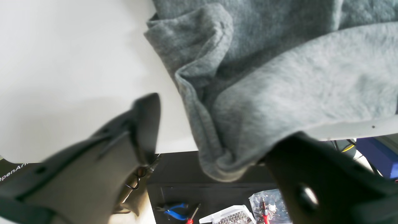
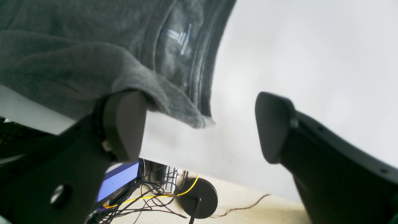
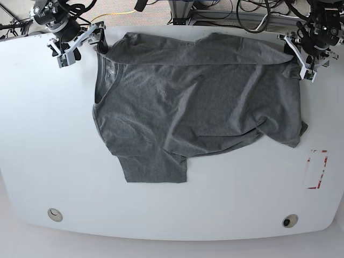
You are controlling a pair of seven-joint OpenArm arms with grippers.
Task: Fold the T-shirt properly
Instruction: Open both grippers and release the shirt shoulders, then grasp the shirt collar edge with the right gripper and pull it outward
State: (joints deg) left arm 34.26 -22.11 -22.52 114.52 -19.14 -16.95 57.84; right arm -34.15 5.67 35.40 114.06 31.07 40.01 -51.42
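T-shirt (image 3: 193, 102) fabric, dark heather grey, lies spread on the white surface (image 3: 43, 134) with its ribbed round neck toward the base view's left and its hem toward the right. The far long edge is folded over toward the middle, forming a straight band along the top of the garment. One short sleeve (image 3: 153, 167) sticks out toward the near side, lying flat. The cloth is wrinkled, with a loose ripple near the hem corner at the right.

The right claw (image 2: 199, 124) sits at the far left corner of the garment in the base view, by the collar. Its two dark fingers (image 2: 124, 124) stand wide apart; the grey cloth drapes over the tip of one finger, while the other finger is clear over bare white surface. Nothing is pinched between them. A small printed label shows inside the neck band in the right wrist view.

The left claw (image 1: 217, 137) is at the far right corner in the base view, by the hem. Its fingers (image 1: 146, 124) are also spread apart, with a bunched fold of the shirt hanging over the surface's edge between them; one finger lies under the cloth, the other is off to the side over the surface.

Small hand tools (image 1: 174, 211) lie on a dark ledge below the surface's edge. A red-marked tag (image 3: 317, 169) lies on the surface near the right.
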